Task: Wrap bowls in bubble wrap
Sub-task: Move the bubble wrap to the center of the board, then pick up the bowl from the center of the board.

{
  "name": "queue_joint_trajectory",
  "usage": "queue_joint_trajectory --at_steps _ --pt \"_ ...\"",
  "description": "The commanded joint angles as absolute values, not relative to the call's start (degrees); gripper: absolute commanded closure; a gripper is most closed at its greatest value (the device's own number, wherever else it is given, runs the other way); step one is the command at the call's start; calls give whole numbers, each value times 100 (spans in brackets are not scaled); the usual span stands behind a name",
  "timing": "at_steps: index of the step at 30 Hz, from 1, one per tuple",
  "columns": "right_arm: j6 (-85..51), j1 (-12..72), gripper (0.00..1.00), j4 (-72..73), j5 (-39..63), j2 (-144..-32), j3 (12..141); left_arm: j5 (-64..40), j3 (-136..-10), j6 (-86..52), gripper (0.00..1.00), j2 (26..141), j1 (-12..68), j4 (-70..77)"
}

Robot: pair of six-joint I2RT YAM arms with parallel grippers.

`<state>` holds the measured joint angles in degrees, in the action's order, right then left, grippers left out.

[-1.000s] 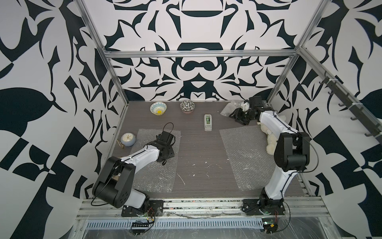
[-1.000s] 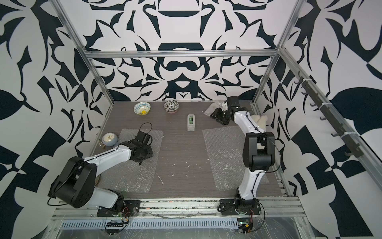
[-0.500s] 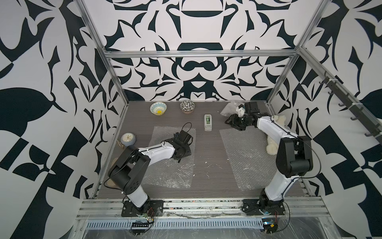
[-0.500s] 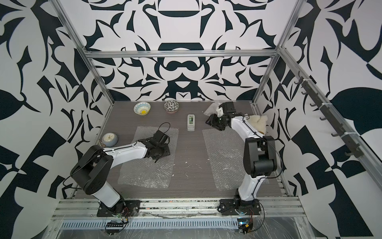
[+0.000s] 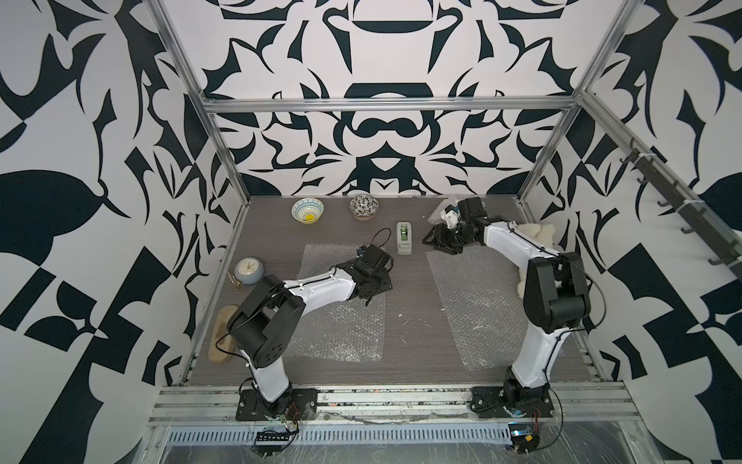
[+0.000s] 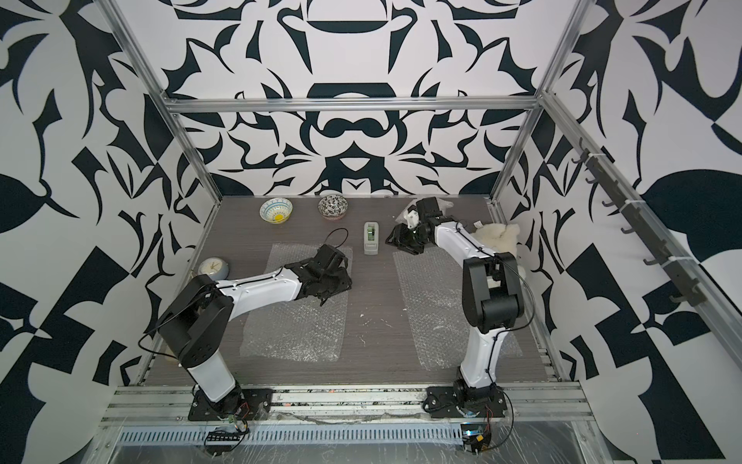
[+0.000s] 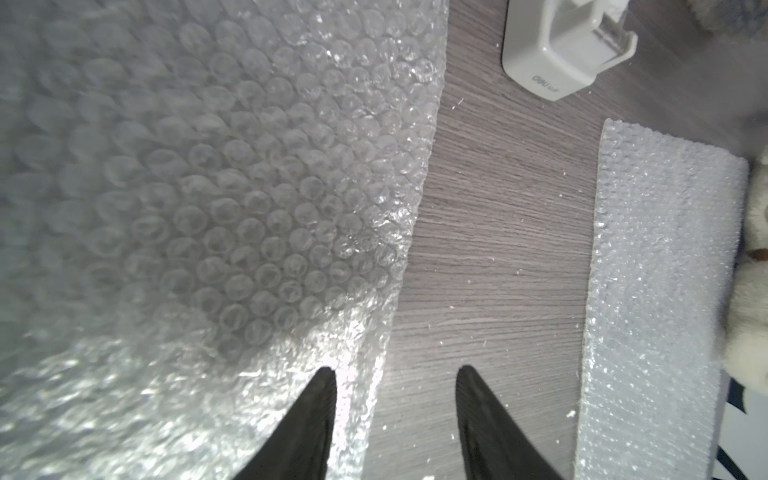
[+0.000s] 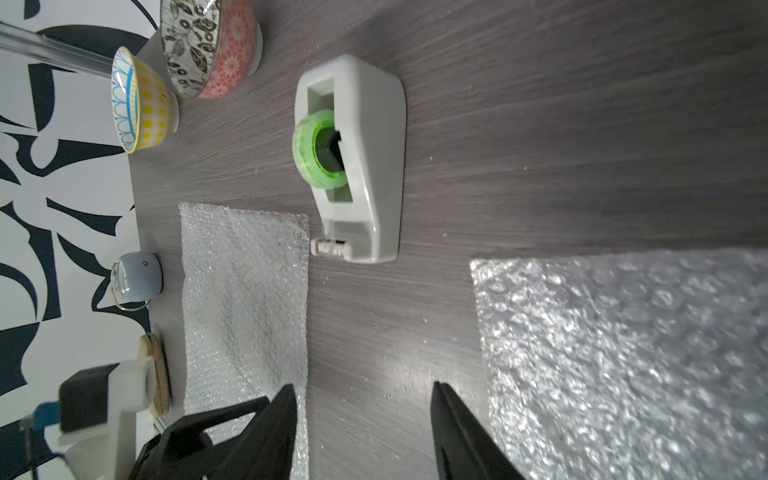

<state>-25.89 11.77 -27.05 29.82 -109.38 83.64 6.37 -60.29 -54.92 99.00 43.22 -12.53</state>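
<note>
**Two bowls bare at the back, two sheets flat, both tools empty**

Far left edge of the table (image 5: 409, 289): a pale round alarm clock (image 5: 249, 271), and nearer the front a flat oval wooden piece (image 5: 221, 333) beside the wall.

Back row, left part: light blue-and-white bowl (image 5: 307, 210) with a yellow centre, upright and unwrapped. Just to its right, apart from it, the black-and-white floral bowl (image 5: 364, 206), also upright and unwrapped. Neither touches any wrap.

Left sheet of bubble wrap (image 5: 341, 329) lies flat in front of the bowls, well apart from them. The left arm reaches across it. The left tool (image 7: 395, 374) sits low over the sheet's right edge with its jaws apart and nothing between them; in the wrist view one finger is over the wrap and the other over bare table.

Centre: a white tape dispenser (image 5: 404, 238) with a green roll, between the two sheets.

Right of the dispenser: the right tool (image 8: 361, 390), raised above the table at the far corner of the right sheet of bubble wrap (image 5: 473, 317). Its jaws are apart and hold nothing. That sheet also lies flat.

Behind the right wrist: a crumpled clear bundle (image 5: 439, 211) near the back wall; cannot tell what it holds.

Far right: a cream plush toy (image 5: 536, 235) against the side wall.
</note>
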Motion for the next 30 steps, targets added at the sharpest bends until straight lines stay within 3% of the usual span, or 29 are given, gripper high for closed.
queue_joint_trajectory --at_steps 1,7,18,30 --pt "-2308 1500 44 -3045 2615 -11170 9177 1159 -5867 -5147 45 9339 4157 -1811" --pt "-2404 1926 44 -3325 2424 -12501 11003 1320 -5267 -4684 41 8636 3265 -2440" --pt "-3174 2322 45 -3768 2116 -15355 15372 739 -3885 -4257 37 7614 1489 -2289" --pt "-3790 2299 47 -2757 2045 -15918 15422 471 -3621 -4078 37 7745 1151 -2111"
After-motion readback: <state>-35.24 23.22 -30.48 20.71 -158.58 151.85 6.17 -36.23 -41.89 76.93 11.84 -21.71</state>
